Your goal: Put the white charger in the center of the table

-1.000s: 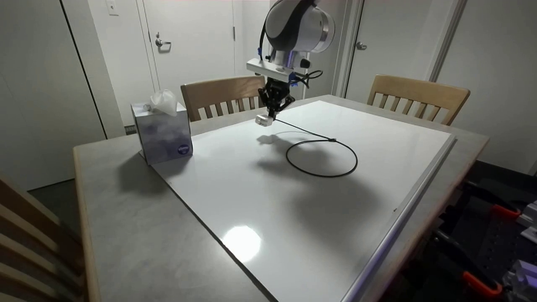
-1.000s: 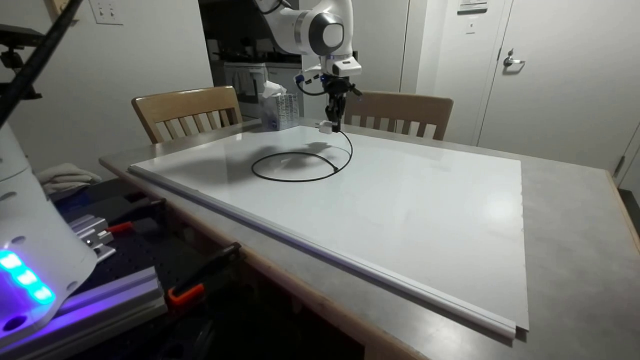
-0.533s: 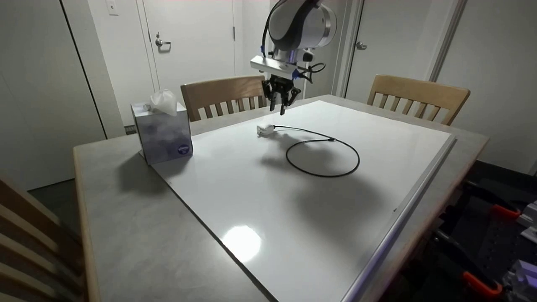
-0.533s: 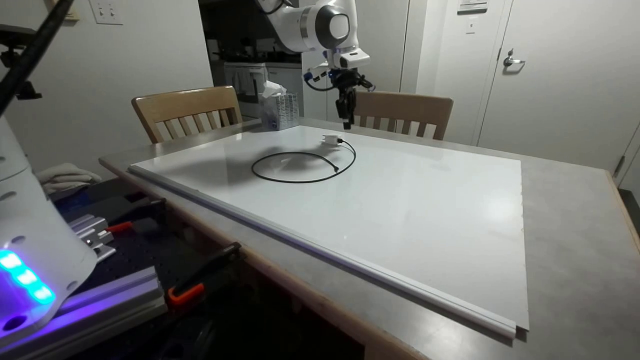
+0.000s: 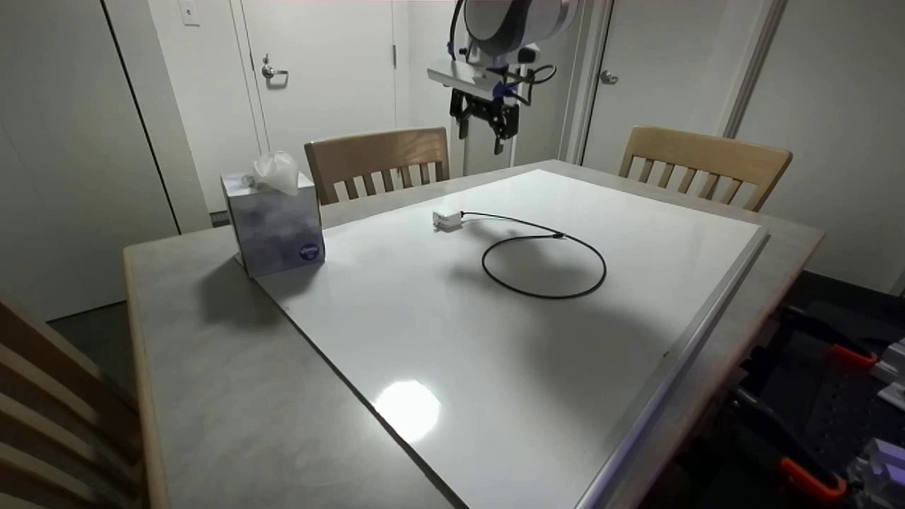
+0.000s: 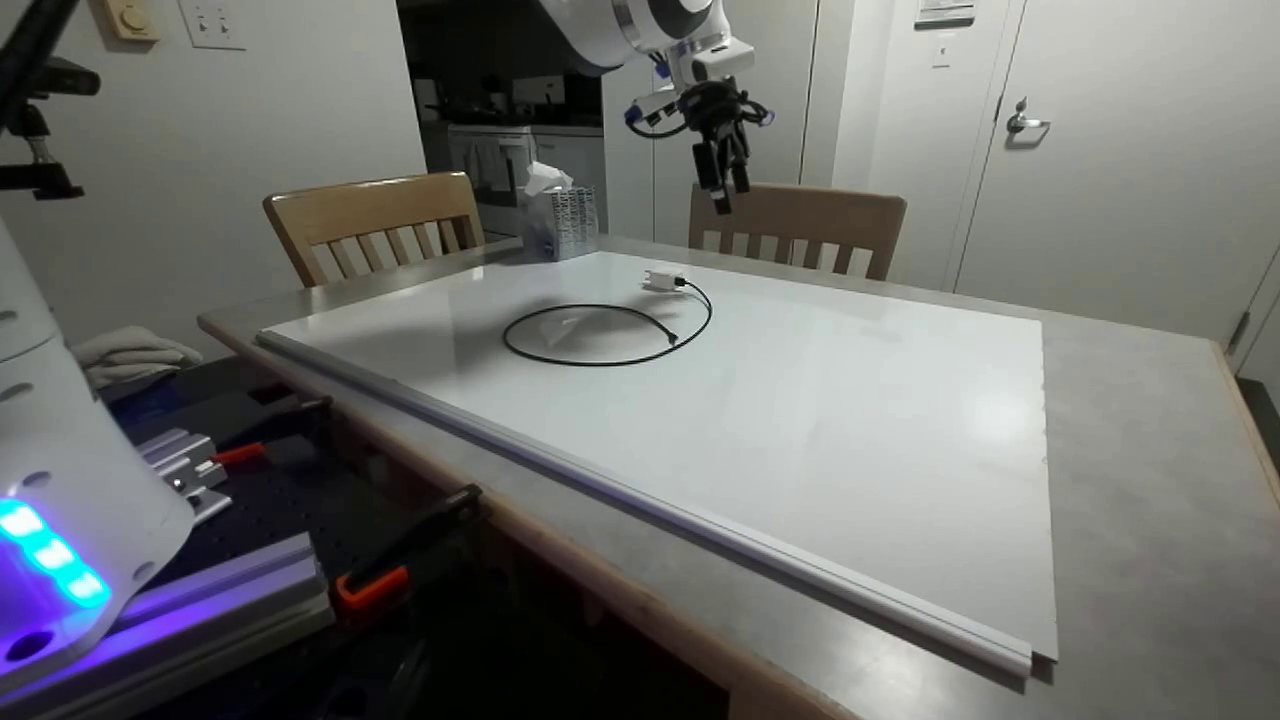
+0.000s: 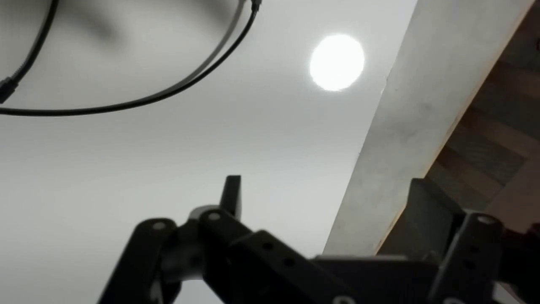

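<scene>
The charger (image 5: 447, 220) lies on the white board (image 5: 452, 318) that covers most of the table (image 5: 212, 396). It is off the middle, nearer to the long side away from the rail (image 6: 650, 502). Its prongs show in both exterior views, but they are too small to see well. A thin black cord (image 5: 545, 297) comes out of its back and makes one big loop on the board. In the wrist view just pieces of the cord show, cut off at the top and the left, and I can't tell which piece goes to the charger.

The gripper (image 5: 481, 140) hangs up high over the board, well apart from the charger. Its two fingers (image 7: 428, 215) are spread wide. In the wrist view its lower part is cut off. The arm (image 5: 520, 25) above it runs out at the top of both exterior views.

The bluish box (image 5: 276, 230) sits at a corner of the board, with a white tissue (image 5: 277, 172) poking out. Wooden chairs (image 5: 382, 147) stand around the table. In an exterior view, a chair at the left is cut off by the edge. A round shine (image 5: 408, 410) washes out a bit of the board.

In an exterior view, the robot's white base (image 6: 85, 450) is cut off at the left. Near it are clamps (image 6: 375, 590) with orange grips, and the dark parts around them are hard to make out.
</scene>
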